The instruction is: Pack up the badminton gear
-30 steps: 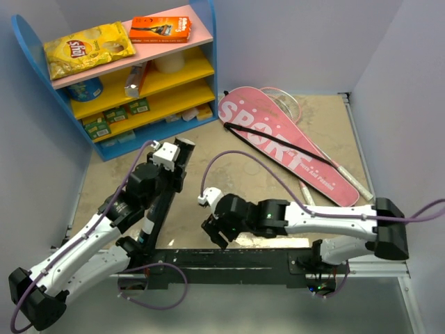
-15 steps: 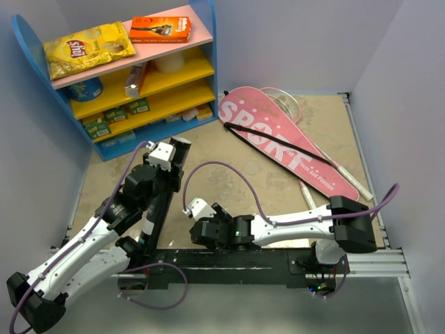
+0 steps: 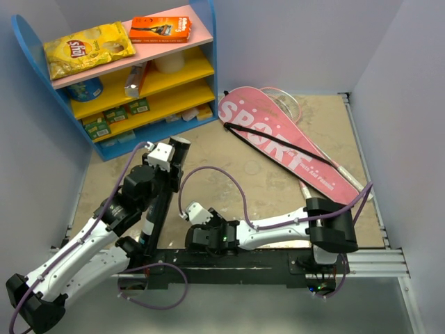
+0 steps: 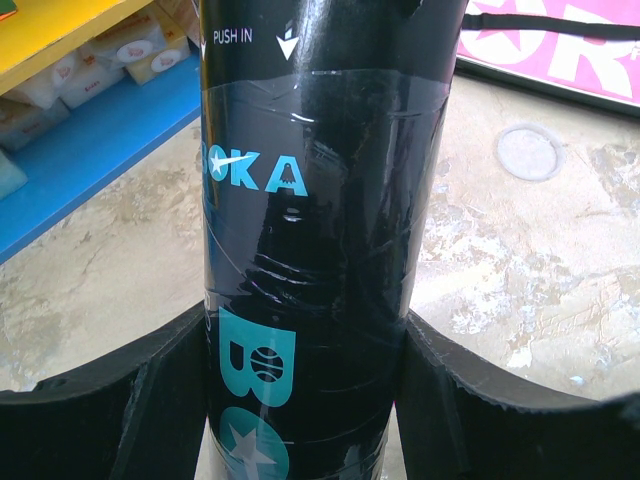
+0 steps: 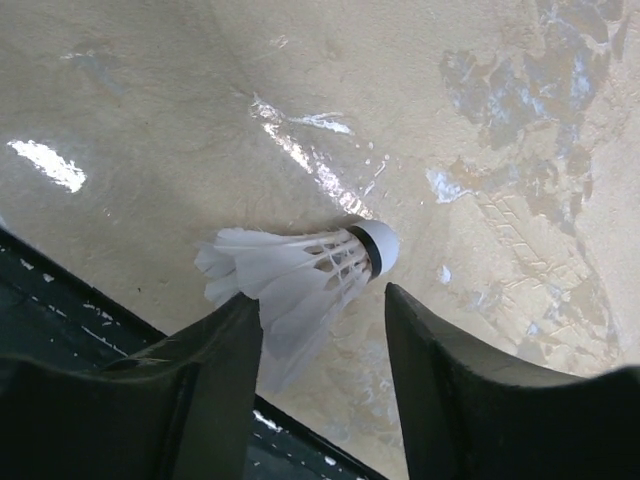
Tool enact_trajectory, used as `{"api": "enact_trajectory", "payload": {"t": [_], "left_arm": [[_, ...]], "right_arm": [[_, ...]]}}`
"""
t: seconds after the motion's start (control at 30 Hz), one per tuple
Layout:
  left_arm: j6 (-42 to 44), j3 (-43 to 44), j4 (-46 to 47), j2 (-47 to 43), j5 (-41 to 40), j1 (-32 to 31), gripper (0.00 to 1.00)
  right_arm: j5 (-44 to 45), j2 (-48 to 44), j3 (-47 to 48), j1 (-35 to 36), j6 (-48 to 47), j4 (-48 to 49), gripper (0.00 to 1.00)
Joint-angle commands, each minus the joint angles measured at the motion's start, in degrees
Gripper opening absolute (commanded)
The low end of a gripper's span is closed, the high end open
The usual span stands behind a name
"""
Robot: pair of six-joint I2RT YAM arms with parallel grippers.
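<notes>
My left gripper (image 3: 169, 175) is shut on the long black tube (image 3: 154, 216), which slants from near the shelf down towards the arm bases. In the left wrist view the tube (image 4: 310, 240) fills the space between both fingers (image 4: 160, 400). My right gripper (image 3: 199, 236) is open, low over the table near the front rail. One white shuttlecock (image 5: 300, 265) lies on its side just beyond and between the fingertips (image 5: 210, 340); the other shuttlecocks are out of view. The pink "SPORT" cover (image 3: 292, 146) lies at the back right, with the pale racket shaft (image 3: 306, 195) beside it.
A blue shelf unit (image 3: 42, 42) stands at the back left with a yellow chip bag (image 3: 87, 49) and an orange box (image 3: 160, 29) on top. A black rail (image 3: 229, 259) runs along the near edge. Walls close in the sides.
My right arm has swung left and back towards the front rail, bringing the open gripper down at the shuttlecock. My left gripper has barely moved and still holds the tube.
</notes>
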Motion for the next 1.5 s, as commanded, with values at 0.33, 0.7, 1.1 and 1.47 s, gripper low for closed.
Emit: {"api": "enact_trajectory", "payload": {"t": [0.33, 0.7, 1.1, 1.47], "left_arm": [[-0.5, 1.9, 0.27, -0.41, 0.03, 0.21, 0.0], [2.05, 1.73, 1.23, -0.41, 6.08, 0.21, 0.0], [6.09, 1.2, 4.05, 1.95, 25.33, 0.12, 0.0], [8.38, 0.58, 6.24, 2.84, 41.94, -2.68, 0.0]], "right_arm": [[12.58, 4.16, 6.51, 1.11, 8.33, -7.86, 0.0], [20.06, -6.98, 11.26, 0.93, 19.4, -26.22, 0.0], [5.23, -33.88, 5.02, -14.25, 6.34, -15.44, 0.0], [-7.35, -43.21, 9.76, -17.79, 1.31, -15.34, 0.0]]}}
